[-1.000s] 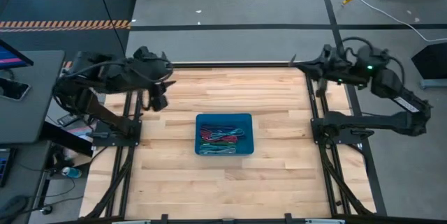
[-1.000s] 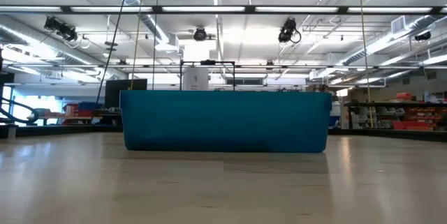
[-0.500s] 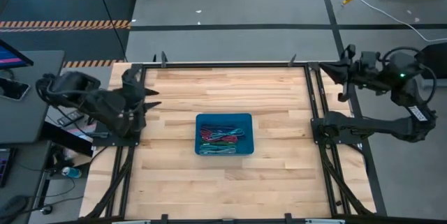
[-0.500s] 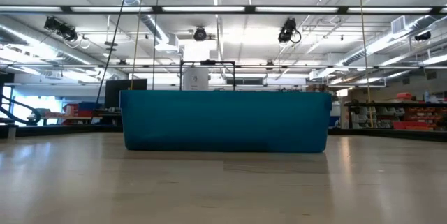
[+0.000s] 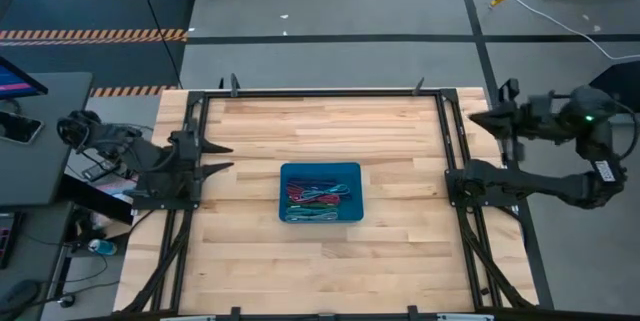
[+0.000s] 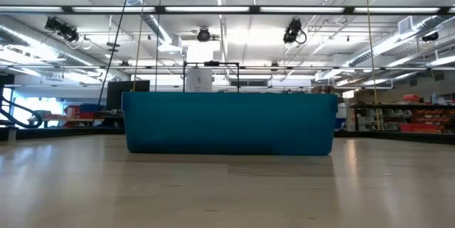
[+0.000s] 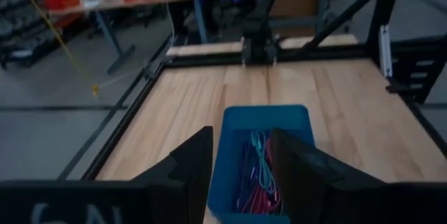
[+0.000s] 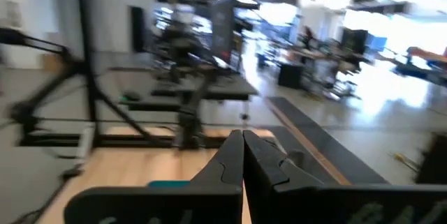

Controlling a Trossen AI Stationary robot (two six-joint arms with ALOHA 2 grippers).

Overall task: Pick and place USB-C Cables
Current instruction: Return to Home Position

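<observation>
- A blue bin (image 5: 320, 167) stands near the middle of a pale wooden surface (image 5: 400, 141), seen from above.
- The USB-C Cables (image 5: 318, 199) lie in a loose tangle inside the bin. Teal, green, maroon and blue strands show, but an exact count is not possible.
- No cable shows on the surface around the bin, so the picking and placing looks finished. All that seems left is for both arms to park.
- The left claw (image 5: 224, 157) is well apart from the bin, at the surface's left edge, pointing toward it. Its two fingers are spread and hold nothing.
- The right claw (image 5: 478, 118) is well apart from the bin, just beyond the surface's right edge. Its fingers are pressed together and empty.
- From surface height only the bin's plain wall shows, and the cables are hidden behind it.
- No brand or label can be read on the bin or cables. Pale marks on the left claw's body are too blurred to read.
</observation>
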